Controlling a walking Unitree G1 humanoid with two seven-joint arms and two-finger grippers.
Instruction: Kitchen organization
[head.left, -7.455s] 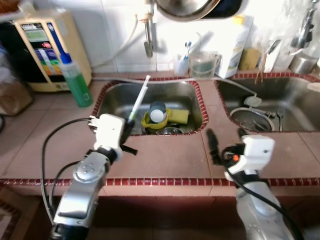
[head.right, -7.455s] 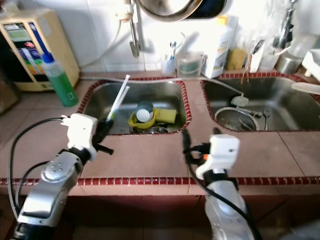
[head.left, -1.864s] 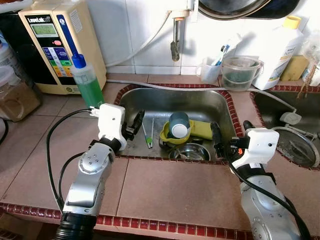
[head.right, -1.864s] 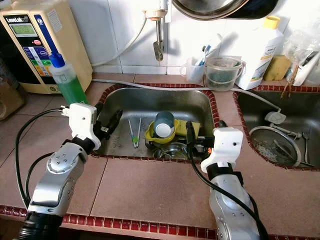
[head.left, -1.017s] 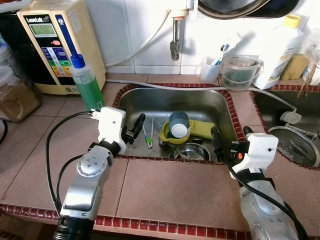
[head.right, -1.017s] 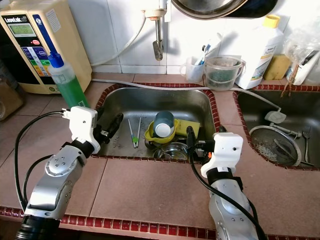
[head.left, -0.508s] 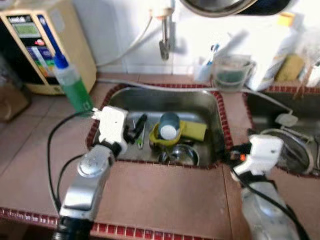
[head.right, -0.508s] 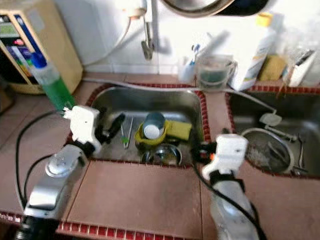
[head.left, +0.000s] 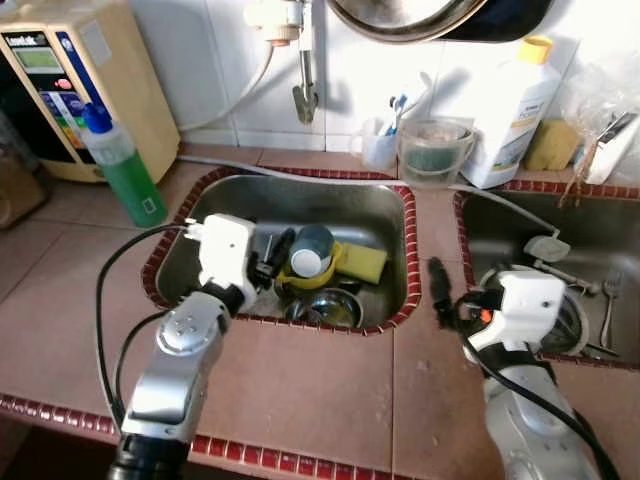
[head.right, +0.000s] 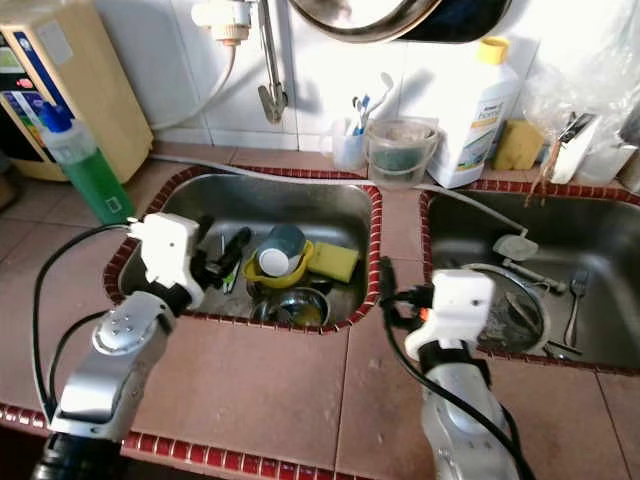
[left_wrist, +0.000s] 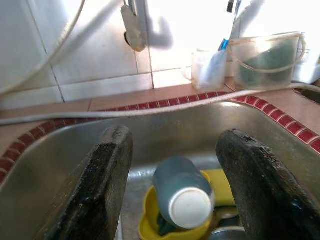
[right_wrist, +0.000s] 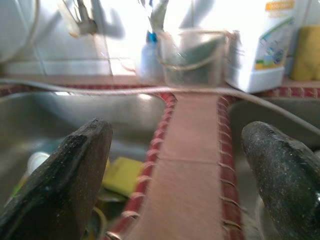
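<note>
A tiled counter (head.left: 300, 390) edged in red trim carries two steel basins, the left sink (head.left: 375, 215) and the right sink (head.right: 610, 345). The left gripper (head.left: 270, 262) hangs over the left sink's front-left corner, its two black fingers (left_wrist: 100, 185) spread apart and holding nothing. In the left wrist view, a grey-blue cup (left_wrist: 181, 192) lies on its side between and beyond them, resting in a yellow bowl (left_wrist: 150, 231). A yellow sponge (head.left: 366, 262) lies just beside the bowl toward the sink's right wall, and a small steel bowl (head.left: 325, 307) sits near the front wall of the same sink. The right gripper (head.left: 437, 290) hovers over the tiled strip between the two sinks, its fingers (right_wrist: 62, 175) likewise set wide with nothing between them. The right sink holds a round strainer (head.right: 520, 300) and a fork (head.right: 577, 298). Along the back edge of the counter stand a green soap bottle (head.left: 122, 172) at the left, a white cup of toothbrushes (head.left: 380, 148), a clear measuring jug (head.left: 432, 150) and a white bottle with a yellow cap (head.left: 512, 100). A tap (head.left: 303, 95) hangs above the left sink's back edge.
</note>
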